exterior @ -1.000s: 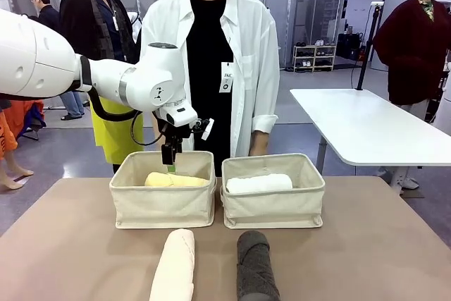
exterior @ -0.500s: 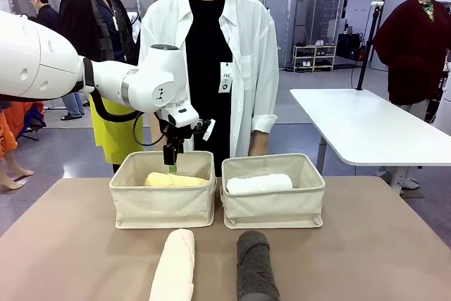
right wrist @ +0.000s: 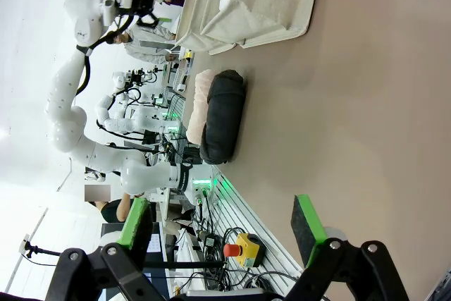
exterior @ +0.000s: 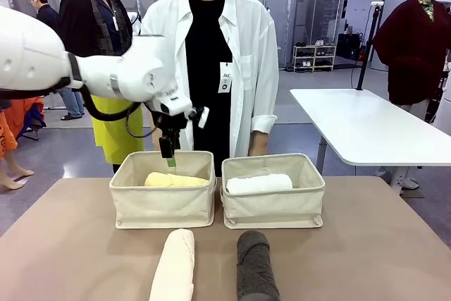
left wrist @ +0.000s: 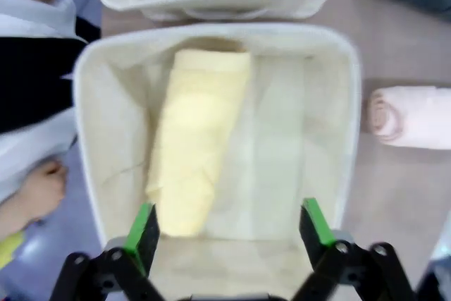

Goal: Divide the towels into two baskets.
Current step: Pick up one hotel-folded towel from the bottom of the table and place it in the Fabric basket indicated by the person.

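**Two towels binned, two on the table**

Front view: my left gripper (exterior: pixel 168 160) hangs left of centre, fingers pointing down over the left basket (exterior: pixel 162 208) and carrying nothing. The yellow towel (exterior: pixel 174 180) lies inside that basket, and the white towel (exterior: pixel 258 183) lies in the right basket (exterior: pixel 273 209). Along the bottom edge, the cream towel (exterior: pixel 175 266) and the dark grey towel (exterior: pixel 255 266) lie side by side on the table (exterior: pixel 380 244), not touching. A person (exterior: pixel 211 47) stands behind the baskets.

Left wrist view: the jaws stand wide apart and empty above the left basket. The yellow towel is left of centre, and the cream towel is at the right edge.

Right wrist view: at the bottom edge, my right gripper (right wrist: pixel 222 220) is spread wide with nothing between its pads. The dark grey towel sits mid-frame, with the cream towel just behind it.
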Controlling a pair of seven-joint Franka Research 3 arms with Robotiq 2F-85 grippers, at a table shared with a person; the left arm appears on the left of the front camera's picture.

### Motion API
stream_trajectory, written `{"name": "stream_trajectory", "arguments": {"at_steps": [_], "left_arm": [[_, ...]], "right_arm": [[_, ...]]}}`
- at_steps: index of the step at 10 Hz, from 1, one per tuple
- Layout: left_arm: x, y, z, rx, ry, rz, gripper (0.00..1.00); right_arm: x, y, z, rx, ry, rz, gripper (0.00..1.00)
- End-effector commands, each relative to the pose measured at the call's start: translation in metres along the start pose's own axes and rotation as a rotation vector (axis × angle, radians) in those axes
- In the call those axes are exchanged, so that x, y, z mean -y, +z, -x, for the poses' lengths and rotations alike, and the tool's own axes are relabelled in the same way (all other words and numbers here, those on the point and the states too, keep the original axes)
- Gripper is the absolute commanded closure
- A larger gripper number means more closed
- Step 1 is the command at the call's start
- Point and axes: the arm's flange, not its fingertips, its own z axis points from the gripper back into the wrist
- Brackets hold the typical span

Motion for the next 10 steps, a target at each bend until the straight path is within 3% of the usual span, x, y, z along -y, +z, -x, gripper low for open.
{"name": "stream_trajectory", "arguments": {"at_steps": [1, 3, 6, 8, 9, 10], "left_arm": [[0.045, 0.032, 0.057, 0.2, 0.205, 0.09, 0.0], [0.076, 0.039, 0.105, 0.404, 0.355, 0.173, 0.0], [0.126, 0.026, 0.208, 0.751, 0.59, 0.386, 0.0], [0.159, 0.013, 0.286, 0.843, 0.719, 0.46, 0.0], [0.173, 0.007, 0.327, 0.956, 0.802, 0.459, 0.0], [0.193, -0.004, 0.362, 1.004, 0.848, 0.497, 0.0]], "right_arm": [[-0.002, 0.001, 0.002, -0.003, 0.02, -0.004, 0.0], [-0.002, 0.001, 0.002, -0.003, 0.02, -0.004, 0.0], [-0.002, 0.001, 0.002, -0.003, 0.02, -0.004, 0.0], [-0.002, 0.001, 0.002, -0.003, 0.02, -0.004, 0.0], [-0.002, 0.001, 0.002, -0.003, 0.02, -0.004, 0.0], [-0.002, 0.001, 0.002, -0.003, 0.02, -0.004, 0.0]]}}
